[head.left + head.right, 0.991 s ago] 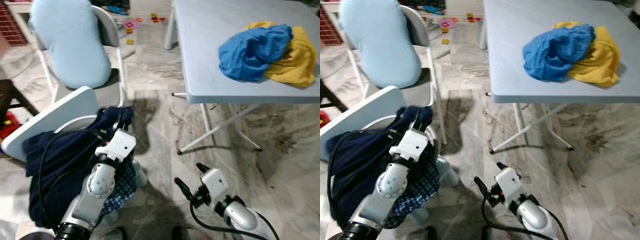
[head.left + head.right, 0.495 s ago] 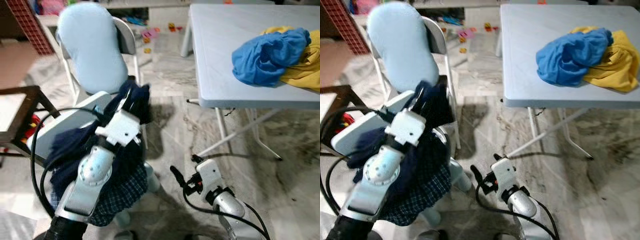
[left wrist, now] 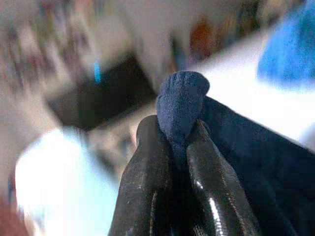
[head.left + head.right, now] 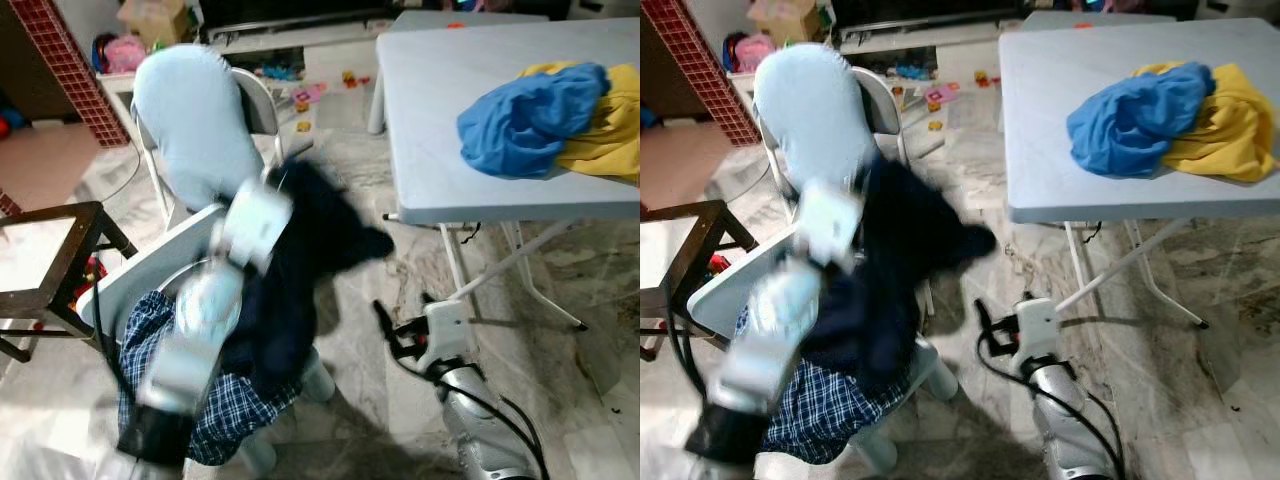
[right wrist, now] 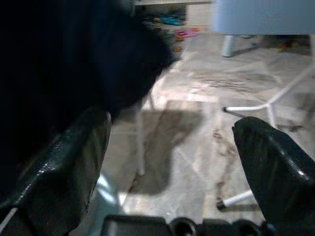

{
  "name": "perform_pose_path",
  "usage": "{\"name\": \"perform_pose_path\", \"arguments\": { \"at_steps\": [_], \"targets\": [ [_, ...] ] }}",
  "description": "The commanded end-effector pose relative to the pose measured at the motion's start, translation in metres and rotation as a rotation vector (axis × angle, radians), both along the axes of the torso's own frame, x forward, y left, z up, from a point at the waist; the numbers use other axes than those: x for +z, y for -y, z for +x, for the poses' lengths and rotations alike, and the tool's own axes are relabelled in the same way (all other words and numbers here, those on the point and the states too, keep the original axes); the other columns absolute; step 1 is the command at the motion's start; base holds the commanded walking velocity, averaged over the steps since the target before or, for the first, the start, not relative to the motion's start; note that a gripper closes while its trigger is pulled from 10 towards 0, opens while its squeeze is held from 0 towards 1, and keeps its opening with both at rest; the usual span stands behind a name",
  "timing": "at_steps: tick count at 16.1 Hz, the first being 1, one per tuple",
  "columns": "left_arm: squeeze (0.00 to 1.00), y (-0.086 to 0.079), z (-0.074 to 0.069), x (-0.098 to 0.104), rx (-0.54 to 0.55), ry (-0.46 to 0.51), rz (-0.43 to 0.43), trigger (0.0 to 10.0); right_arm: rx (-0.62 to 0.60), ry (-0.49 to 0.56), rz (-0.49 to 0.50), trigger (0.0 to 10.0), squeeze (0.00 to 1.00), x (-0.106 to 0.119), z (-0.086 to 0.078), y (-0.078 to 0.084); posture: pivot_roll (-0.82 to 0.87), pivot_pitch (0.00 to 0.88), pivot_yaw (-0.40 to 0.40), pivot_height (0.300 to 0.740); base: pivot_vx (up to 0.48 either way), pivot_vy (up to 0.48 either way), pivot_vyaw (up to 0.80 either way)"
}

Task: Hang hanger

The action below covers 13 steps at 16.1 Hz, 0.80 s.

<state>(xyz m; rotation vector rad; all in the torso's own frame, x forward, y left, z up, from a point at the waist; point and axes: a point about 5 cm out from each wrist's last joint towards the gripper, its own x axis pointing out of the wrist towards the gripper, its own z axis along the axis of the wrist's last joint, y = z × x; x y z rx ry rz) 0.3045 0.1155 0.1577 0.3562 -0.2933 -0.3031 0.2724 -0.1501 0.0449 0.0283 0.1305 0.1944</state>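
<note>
At the far left of the frame stands a dark wooden stool (image 4: 45, 262) with a square frame, beside a red lattice panel (image 4: 62, 62) in the upper left corner. Next comes a white metal folding chair (image 4: 262, 100) whose back is covered by a smooth, rounded pale-blue cover (image 4: 195, 125).

In front of it, lower left, a white curved plastic seat (image 4: 150, 270) carries a heap of clothes: a soft blue-and-white checked cloth (image 4: 235, 410) at the bottom and a dark navy garment (image 4: 310, 240) of thick knitted fabric above it. The left gripper (image 3: 179, 147) is raised in the middle left of the frame, motion-blurred, its two glossy black fingers (image 3: 147, 187) pressed together on a bunched fold of the navy garment, which hangs down from the grip. No hanger can be made out; whether one sits inside the garment cannot be told.

At lower centre the right gripper (image 4: 398, 318) is low over the veined marble floor (image 4: 350, 200), just beside the hanging garment, its fingers spread apart and holding nothing.

At the upper right is a pale grey folding surface (image 4: 430, 110) on thin white metal legs, with a crumpled blue cloth (image 4: 525, 120) lying against a crumpled yellow cloth (image 4: 605, 135). Small coloured toys (image 4: 300, 95) lie scattered on the floor at upper centre.
</note>
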Motion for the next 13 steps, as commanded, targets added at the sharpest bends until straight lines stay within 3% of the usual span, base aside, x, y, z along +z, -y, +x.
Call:
{"name": "perform_pose_path", "arguments": {
  "at_steps": [1, 2, 3, 5, 8, 11, 13],
  "targets": [
    [0.00, -0.016, -0.001, -0.019, 0.087, -0.071, -0.014, 3.8, -0.046, -0.013, 0.042, 10.0, 0.00, -0.002, 0.000, 0.006, -0.01, 0.020, 0.101, 0.740, 0.000, 0.000, 0.00],
    [0.00, -0.024, -0.009, -0.046, 0.116, -0.168, -0.021, 9.6, -0.071, -0.009, 0.048, 10.0, 0.00, 0.000, -0.001, 0.012, -0.02, 0.011, 0.099, 0.740, 0.000, 0.000, 0.00],
    [0.00, -0.029, -0.019, -0.069, 0.127, -0.237, -0.010, 10.0, -0.092, -0.001, 0.045, 10.0, 0.00, 0.002, -0.001, 0.017, -0.02, 0.000, 0.098, 0.740, 0.000, 0.000, 0.00],
    [0.00, -0.035, -0.031, -0.096, 0.150, -0.324, -0.013, 10.0, -0.150, 0.032, 0.045, 10.0, 0.00, 0.009, 0.000, 0.029, -0.04, 0.000, 0.095, 0.740, 0.000, 0.000, 0.00],
    [0.00, -0.035, -0.029, -0.097, 0.139, -0.309, -0.042, 10.0, -0.217, 0.048, 0.028, 10.0, 0.00, 0.011, -0.009, 0.047, -0.05, 0.000, 0.095, 0.740, 0.000, 0.000, 0.00],
    [0.00, -0.037, -0.031, -0.108, 0.132, -0.333, -0.040, 10.0, -0.203, 0.030, 0.002, 10.0, 0.00, 0.005, -0.021, 0.050, -0.06, 0.000, 0.097, 0.740, 0.000, 0.000, 0.00],
    [0.00, -0.036, -0.032, -0.111, 0.134, -0.344, -0.064, 10.0, -0.152, 0.032, -0.015, 10.0, 0.00, 0.008, -0.019, 0.048, -0.07, 0.000, 0.090, 0.740, 0.000, 0.000, 0.00]
  ]
}}
